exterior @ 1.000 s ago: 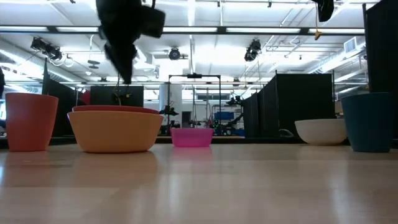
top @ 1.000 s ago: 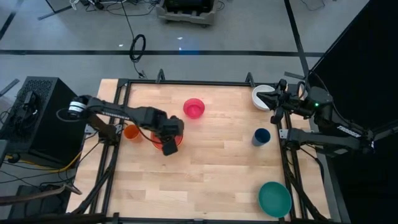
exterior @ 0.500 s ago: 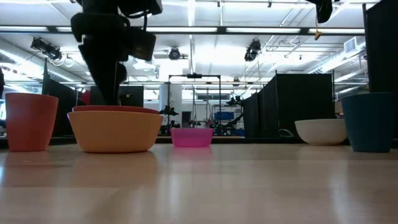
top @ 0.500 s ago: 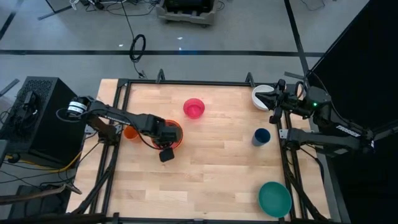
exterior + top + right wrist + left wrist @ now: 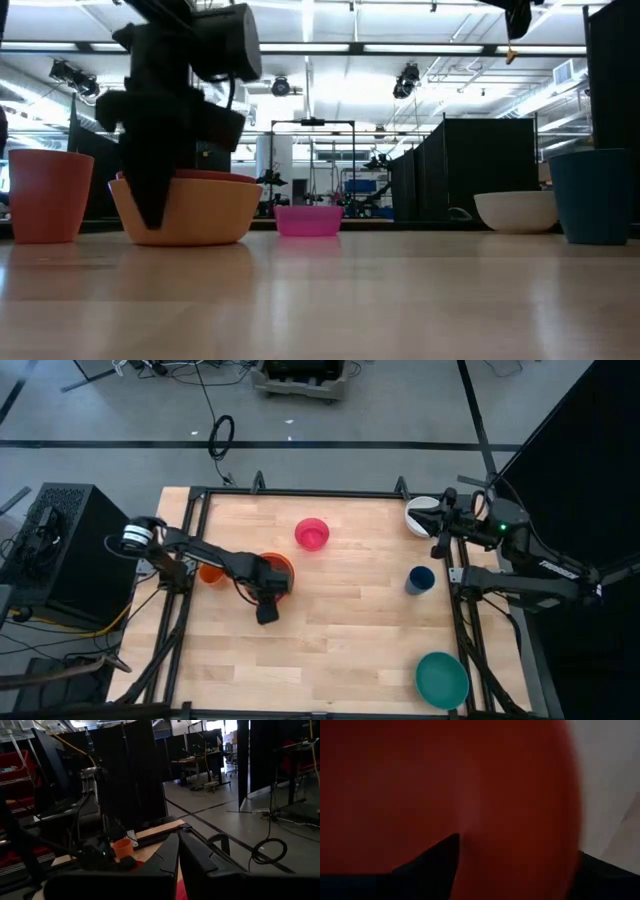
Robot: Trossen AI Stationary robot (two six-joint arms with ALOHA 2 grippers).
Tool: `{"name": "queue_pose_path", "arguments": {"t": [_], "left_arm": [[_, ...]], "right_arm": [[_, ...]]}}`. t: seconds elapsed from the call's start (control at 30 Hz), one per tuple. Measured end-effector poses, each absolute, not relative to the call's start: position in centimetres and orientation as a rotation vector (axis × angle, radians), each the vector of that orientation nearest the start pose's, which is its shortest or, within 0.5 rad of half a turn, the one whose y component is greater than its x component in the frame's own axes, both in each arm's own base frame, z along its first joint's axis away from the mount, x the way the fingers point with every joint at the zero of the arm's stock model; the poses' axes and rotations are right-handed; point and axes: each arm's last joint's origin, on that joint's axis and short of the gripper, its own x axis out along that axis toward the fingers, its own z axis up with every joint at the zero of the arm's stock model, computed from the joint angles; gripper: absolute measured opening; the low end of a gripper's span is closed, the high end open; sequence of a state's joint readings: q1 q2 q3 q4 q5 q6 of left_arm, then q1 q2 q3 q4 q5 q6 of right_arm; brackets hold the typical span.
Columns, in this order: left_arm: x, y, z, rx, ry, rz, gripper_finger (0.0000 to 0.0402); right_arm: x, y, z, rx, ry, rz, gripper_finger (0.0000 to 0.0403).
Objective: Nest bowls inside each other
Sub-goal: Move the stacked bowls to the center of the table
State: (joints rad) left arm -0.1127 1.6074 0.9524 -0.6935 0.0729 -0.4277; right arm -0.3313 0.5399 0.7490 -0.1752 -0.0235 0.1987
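Note:
The red bowl (image 5: 279, 564) sits nested in the orange-yellow bowl (image 5: 212, 212) at the table's left. My left gripper (image 5: 266, 588) points down at their near rim, open. One finger (image 5: 432, 867) is inside the red bowl (image 5: 470, 780) and the other (image 5: 150, 200) is outside the orange-yellow wall. The pink bowl (image 5: 312, 533) stands farther back. The white bowl (image 5: 420, 513) is at the far right and the teal bowl (image 5: 442, 679) at the near right. My right gripper (image 5: 177, 851) waits shut, raised and level beside the white bowl. My left gripper straddles the near rim (image 5: 572, 810) of the two stacked bowls from above, one finger inside and one outside. Whether either finger touches the walls I cannot tell. Both bowls rest on the table.
A small orange cup (image 5: 210, 572) stands just left of the stacked bowls. A dark blue cup (image 5: 420, 579) stands at the right. The bare wooden top (image 5: 340, 630) lies between them. A black frame rail (image 5: 300, 492) runs around the table.
My left gripper has sunk from well above the stacked bowls down onto their near rim, and its outer finger now reaches almost to the table in front of the orange-yellow wall. The bowls have kept still.

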Motion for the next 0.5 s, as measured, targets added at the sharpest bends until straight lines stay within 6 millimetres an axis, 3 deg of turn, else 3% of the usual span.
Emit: {"name": "queue_pose_path", "arguments": {"t": [0.1,0.17,0.23,0.5], "left_arm": [[28.1,-3.4,16.3,-0.323,1.367,0.126,0.0126],[28.5,-3.4,16.7,-0.299,1.324,0.139,0.0057],[28.8,-3.3,17.5,-0.268,1.308,0.155,0.0021],[32.4,-3.3,21.8,-0.103,1.149,0.02,0.0002]], "right_arm": [[11.2,-3.8,35.2,0.196,-0.06,-0.304,0.0],[11.3,-3.8,35.1,0.199,-0.058,-0.304,0.0],[11.4,-3.9,35.1,0.2,-0.052,-0.304,0.0],[11.7,-4.0,35.0,0.199,-0.043,-0.313,0.0]]}}
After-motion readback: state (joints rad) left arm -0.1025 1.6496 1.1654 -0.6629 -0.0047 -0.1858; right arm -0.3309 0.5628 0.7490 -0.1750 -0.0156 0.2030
